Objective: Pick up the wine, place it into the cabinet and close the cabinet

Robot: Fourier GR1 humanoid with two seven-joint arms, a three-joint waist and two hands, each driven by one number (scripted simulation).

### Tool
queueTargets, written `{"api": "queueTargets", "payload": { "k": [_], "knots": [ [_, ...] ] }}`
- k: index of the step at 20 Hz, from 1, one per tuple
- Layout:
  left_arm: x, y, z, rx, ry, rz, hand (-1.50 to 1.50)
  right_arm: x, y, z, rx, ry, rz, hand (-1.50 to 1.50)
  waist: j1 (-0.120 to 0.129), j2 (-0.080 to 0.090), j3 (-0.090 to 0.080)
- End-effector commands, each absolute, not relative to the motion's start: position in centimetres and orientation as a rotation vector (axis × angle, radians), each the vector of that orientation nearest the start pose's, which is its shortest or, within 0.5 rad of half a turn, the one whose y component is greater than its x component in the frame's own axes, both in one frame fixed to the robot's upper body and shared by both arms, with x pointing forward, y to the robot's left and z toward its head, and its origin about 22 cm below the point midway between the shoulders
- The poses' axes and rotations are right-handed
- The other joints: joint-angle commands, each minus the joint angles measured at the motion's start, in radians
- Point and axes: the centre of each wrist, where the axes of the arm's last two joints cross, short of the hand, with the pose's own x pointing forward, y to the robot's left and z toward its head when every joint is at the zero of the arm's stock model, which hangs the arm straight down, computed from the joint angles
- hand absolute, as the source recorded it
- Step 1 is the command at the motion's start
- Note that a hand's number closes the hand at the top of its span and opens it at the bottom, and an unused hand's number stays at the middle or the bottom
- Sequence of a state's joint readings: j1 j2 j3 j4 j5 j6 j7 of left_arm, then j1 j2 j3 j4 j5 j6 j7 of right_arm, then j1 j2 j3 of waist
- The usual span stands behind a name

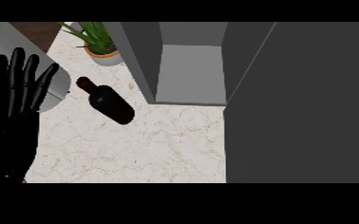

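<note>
A: How far along are we with this?

B: By our reading, barely started. The dark glass wine bottle (107, 102) lies on its side on the pale marbled stone counter (140, 147), toward the counter's far left corner, its neck pointing up and left. Nothing has hold of it.

A: And our hands?

B: Our black left hand (24, 83) rests at the view's left edge, fingers straight and spread, holding nothing, apart from the bottle. Our right hand shows nowhere.

A: The cabinet?

B: The grey box cabinet (189, 71) stands open on the counter's far side, just right of the bottle. We see nothing inside it. Its wide grey door (294, 104) is swung out and fills the view's right.

A: So what's left?

B: All of it, we judge: grasping, placing, shutting the door. A green potted plant (97, 40) stands by the far edge, beyond the bottle.
</note>
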State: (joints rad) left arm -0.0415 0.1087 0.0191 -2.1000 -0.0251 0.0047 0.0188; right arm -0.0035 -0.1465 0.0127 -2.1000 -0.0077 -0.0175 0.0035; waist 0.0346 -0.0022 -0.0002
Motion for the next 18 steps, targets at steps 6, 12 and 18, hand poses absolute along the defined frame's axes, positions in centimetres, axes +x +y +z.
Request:
{"api": "queueTargets", "payload": {
  "k": [6, 12, 18],
  "knots": [
    [23.1, 20.5, 11.4, -0.030, -2.087, -0.143, -1.50, 16.0, -23.9, 12.2, 0.047, -2.091, 0.146, -1.50, -0.048, 0.001, 0.001],
    [20.5, 17.0, 11.6, -0.381, -1.891, 0.076, -1.50, 16.1, -24.3, 12.6, 0.269, -1.925, 0.284, -1.50, -0.041, -0.001, 0.001],
    [20.3, 15.2, 13.3, -0.362, -1.899, 0.087, -1.50, 14.2, -24.8, 15.7, 0.263, -1.923, 0.258, -1.50, -0.039, 0.001, 0.000]
  ]
}}
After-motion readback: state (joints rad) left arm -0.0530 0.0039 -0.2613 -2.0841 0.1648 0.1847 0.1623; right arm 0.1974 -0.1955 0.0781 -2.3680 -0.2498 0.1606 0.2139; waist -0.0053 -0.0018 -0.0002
